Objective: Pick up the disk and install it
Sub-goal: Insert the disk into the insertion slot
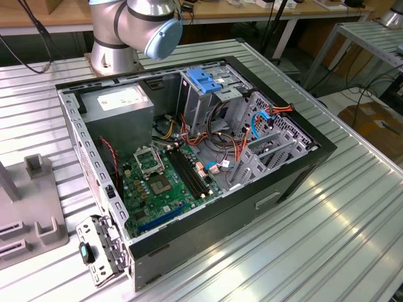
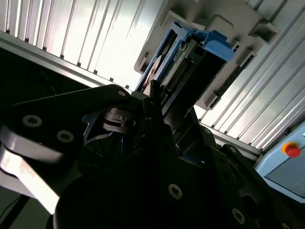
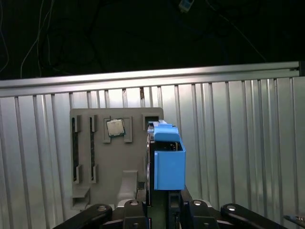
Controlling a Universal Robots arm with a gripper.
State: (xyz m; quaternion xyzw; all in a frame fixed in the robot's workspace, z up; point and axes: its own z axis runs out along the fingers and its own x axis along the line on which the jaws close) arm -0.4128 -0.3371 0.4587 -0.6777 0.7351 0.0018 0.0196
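Observation:
In both wrist views the disk (image 3: 167, 162) (image 2: 190, 62) is on edge, a grey drive framed by bright blue rails. My gripper (image 3: 159, 202) (image 2: 162, 105) is shut on the disk's near end and holds it in the air. Beneath it a grey fixture plate (image 3: 116, 162) (image 2: 224, 19) lies on the ribbed metal table. In the exterior view the open computer case (image 1: 189, 145) lies on its side, with its drive cage (image 1: 204, 94) at the back. The arm's base (image 1: 126, 31) stands behind the case.
A small square chip (image 3: 115, 127) sits in a recess of the fixture plate, beside long narrow slots. Inside the case are a grey power-supply box (image 1: 119, 104), a green motherboard (image 1: 160, 182), a blue latch piece (image 1: 204, 78) and loose cables. A red button (image 2: 291, 150) sits off the table.

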